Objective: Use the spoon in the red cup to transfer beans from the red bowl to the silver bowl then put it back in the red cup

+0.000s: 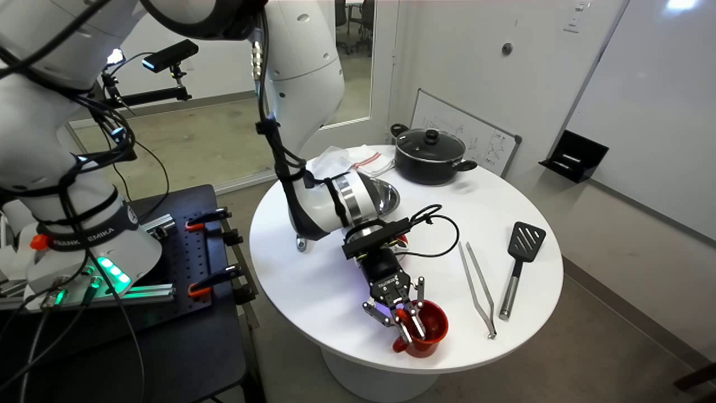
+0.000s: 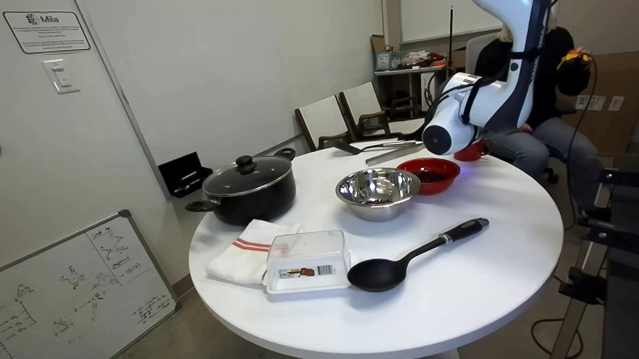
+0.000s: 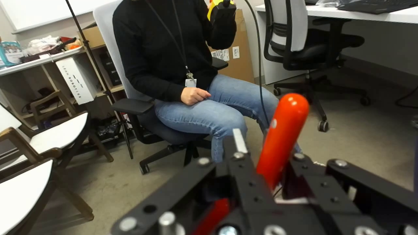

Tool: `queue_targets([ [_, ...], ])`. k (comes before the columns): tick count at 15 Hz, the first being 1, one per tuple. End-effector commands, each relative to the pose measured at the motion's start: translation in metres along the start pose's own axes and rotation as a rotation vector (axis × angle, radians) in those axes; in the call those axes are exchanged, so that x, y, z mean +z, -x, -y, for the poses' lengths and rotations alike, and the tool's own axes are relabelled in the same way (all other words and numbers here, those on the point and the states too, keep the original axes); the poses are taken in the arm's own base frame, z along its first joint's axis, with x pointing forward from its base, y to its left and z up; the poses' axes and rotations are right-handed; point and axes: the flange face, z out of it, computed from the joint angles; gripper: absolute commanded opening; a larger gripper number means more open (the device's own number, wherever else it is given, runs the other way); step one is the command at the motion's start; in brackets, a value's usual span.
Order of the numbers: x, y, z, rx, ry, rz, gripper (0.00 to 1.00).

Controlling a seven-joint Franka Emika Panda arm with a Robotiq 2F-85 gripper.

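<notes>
The red cup (image 1: 438,336) stands near the table's edge; it is partly hidden by the arm in an exterior view (image 2: 469,151). My gripper (image 1: 415,340) is at the cup's rim, fingers pointing sideways, closed in around the spoon's red handle (image 3: 282,130), which tilts up between the jaws (image 3: 266,153). The spoon's lower end is hidden. The red bowl (image 2: 436,189) holds dark beans (image 2: 432,175); the arm mostly covers the bowl in an exterior view (image 1: 404,240). The shiny silver bowl (image 2: 377,212) stands beside it and shows partly behind the arm (image 1: 390,196).
A black lidded pot (image 1: 429,162), tongs (image 1: 478,285) and a slotted spatula (image 1: 520,263) lie around the table (image 2: 438,304). A plastic box (image 2: 307,261), a towel (image 2: 247,253) and a large black spoon (image 2: 380,274) are also there. A person (image 3: 169,55) sits beyond the cup.
</notes>
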Motion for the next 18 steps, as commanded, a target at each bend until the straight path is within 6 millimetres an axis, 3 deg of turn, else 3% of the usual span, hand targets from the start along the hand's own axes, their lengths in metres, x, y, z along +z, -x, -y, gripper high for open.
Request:
queue_targets([
  [1,0.002,-0.007,-0.004,-0.013,-0.017,0.031,0.01],
  [10,0.003,-0.008,-0.008,-0.007,-0.015,0.052,0.03],
  [18,-0.013,0.011,-0.010,0.014,0.006,0.038,0.03],
])
